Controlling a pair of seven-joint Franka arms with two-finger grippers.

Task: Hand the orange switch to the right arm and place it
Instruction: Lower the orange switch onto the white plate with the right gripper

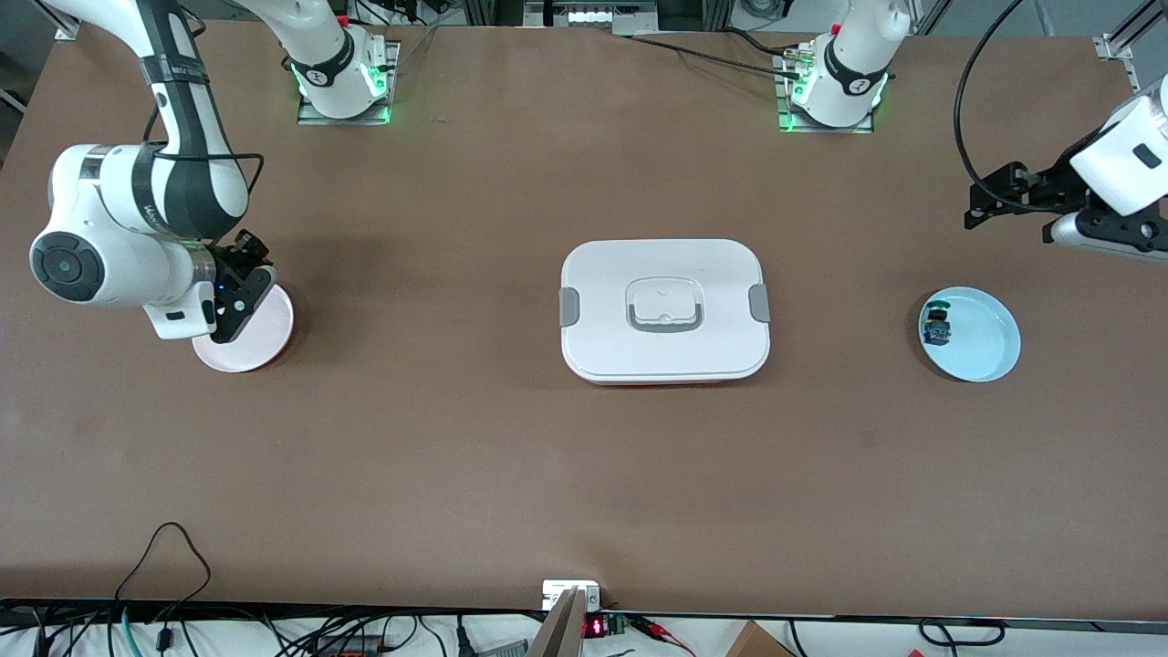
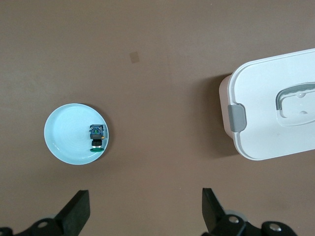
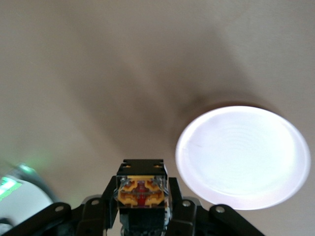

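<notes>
I hold the orange switch [image 3: 141,192] clamped in my right hand [image 1: 239,301], up over the rim of the pink plate [image 1: 265,342] at the right arm's end of the desk [image 1: 456,438]. A closed white box [image 1: 664,310] sits mid-desk. My left hand [image 2: 145,216] waits spread wide above the desk near the blue plate [image 1: 981,351], which carries a small black part [image 1: 937,326].

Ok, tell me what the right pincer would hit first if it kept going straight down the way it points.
Probably the white plate: the right pincer, shut on the orange switch, points down over its rim. Depth is unclear; it might just meet the table beside it.
</notes>
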